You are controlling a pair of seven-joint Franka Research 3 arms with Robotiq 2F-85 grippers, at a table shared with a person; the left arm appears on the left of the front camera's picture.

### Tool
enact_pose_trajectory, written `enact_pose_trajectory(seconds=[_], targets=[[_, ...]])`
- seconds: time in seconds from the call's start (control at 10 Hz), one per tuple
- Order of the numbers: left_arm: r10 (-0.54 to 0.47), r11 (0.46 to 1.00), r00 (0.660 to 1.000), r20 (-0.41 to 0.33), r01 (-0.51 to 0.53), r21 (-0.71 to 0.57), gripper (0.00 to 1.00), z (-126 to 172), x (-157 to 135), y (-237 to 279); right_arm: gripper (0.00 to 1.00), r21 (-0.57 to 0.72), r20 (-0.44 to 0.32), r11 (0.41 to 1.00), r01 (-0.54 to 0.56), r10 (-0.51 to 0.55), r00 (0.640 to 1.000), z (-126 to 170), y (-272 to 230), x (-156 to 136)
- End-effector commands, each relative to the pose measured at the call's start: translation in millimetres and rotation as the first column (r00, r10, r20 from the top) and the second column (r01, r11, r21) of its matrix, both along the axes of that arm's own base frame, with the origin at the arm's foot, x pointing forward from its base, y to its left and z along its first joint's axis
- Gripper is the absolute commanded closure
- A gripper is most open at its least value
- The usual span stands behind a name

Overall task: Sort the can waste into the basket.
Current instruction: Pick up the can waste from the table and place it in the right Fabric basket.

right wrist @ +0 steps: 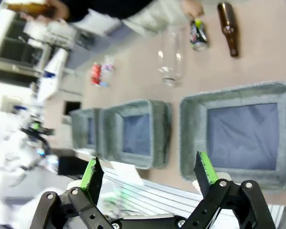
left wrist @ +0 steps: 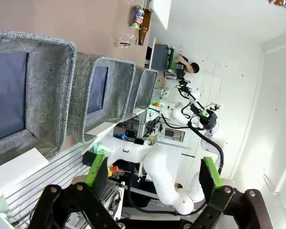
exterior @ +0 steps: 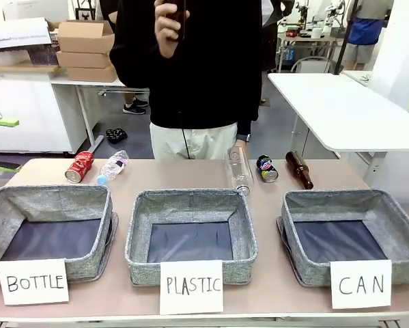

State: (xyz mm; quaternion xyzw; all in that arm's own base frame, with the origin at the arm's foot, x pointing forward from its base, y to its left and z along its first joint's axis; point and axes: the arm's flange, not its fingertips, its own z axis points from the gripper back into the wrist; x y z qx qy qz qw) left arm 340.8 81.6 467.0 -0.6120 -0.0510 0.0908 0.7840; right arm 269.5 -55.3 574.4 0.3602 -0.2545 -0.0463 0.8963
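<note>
Right gripper (right wrist: pixel 150 174): fingers spread wide, empty, held high over the table's near edge above the CAN basket (right wrist: pixel 193 138); left gripper (left wrist: pixel 152 174) likewise wide apart and empty, off the near edge. Cans: blue can (exterior: pixel 267 168) lying at the far edge beside a brown bottle (exterior: pixel 299 169), red can (exterior: pixel 79 167) near the far-left corner. The blue can likely goes first, gripped across its body clear of the bottle; only the front view reads the card and shows the person's raised hand (exterior: pixel 168 27).
</note>
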Motion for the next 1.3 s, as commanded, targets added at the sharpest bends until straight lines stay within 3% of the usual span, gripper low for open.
enact_pose_trajectory(seconds=[0.0, 0.1, 0.2, 0.3, 0.4, 0.5, 0.7, 0.8, 0.9, 1.0, 1.2], targets=[[-0.011, 1.0, 1.0, 0.02, 0.011, -0.002, 0.0, 2, -1, 1, 0.0, -0.329, -0.026, 0.933, -0.145, 0.145, 0.989, -15, 70, 100], [-0.011, 1.0, 1.0, 0.02, 0.011, -0.002, 0.0, 2, -1, 1, 0.0, -0.479, -0.005, 0.873, -0.095, 0.106, 0.994, -28, 93, 133], [-0.011, 1.0, 1.0, 0.02, 0.011, -0.002, 0.0, 2, -1, 1, 0.0, -0.503, -0.033, 0.859, -0.091, 0.087, 0.996, -43, 113, 155], [-0.011, 1.0, 1.0, 0.02, 0.011, -0.002, 0.0, 2, -1, 1, 0.0, -0.589, -0.006, 0.807, -0.05, 0.057, 0.998, -58, 127, 165], [-0.011, 1.0, 1.0, 0.02, 0.011, -0.002, 0.0, 2, -1, 1, 0.0, -0.549, -0.054, 0.831, -0.093, 0.075, 0.996, -62, 129, 150], [-0.011, 1.0, 1.0, 0.02, 0.011, -0.002, 0.0, 2, -1, 1, 0.0, -0.513, -0.019, 0.846, -0.143, 0.156, 0.988, -63, 143, 148], [-0.011, 1.0, 1.0, 0.02, 0.011, -0.002, 0.0, 2, -1, 1, 0.0, -0.513, -0.019, 0.846, -0.143, 0.156, 0.988, -63, 143, 148], [-0.011, 1.0, 1.0, 0.02, 0.011, -0.002, 0.0, 2, -1, 1, 0.0, -0.546, -0.027, 0.826, -0.137, 0.146, 0.989, -72, 142, 162], [-0.011, 1.0, 1.0, 0.02, 0.011, -0.002, 0.0, 2, -1, 1, 0.0, -0.486, -0.054, 0.871, -0.072, 0.053, 0.997, -79, 152, 222], [-0.011, 1.0, 1.0, 0.02, 0.011, -0.002, 0.0, 2, -1, 1, 0.0, -0.51, -0.089, 0.858, -0.055, 0.01, 0.996, -82, 162, 264], [-0.011, 1.0, 1.0, 0.02, 0.011, -0.002, 0.0, 2, -1, 1, 0.0, -0.546, -0.209, 0.833, -0.083, -0.04, 0.977, -97, 172, 319]])
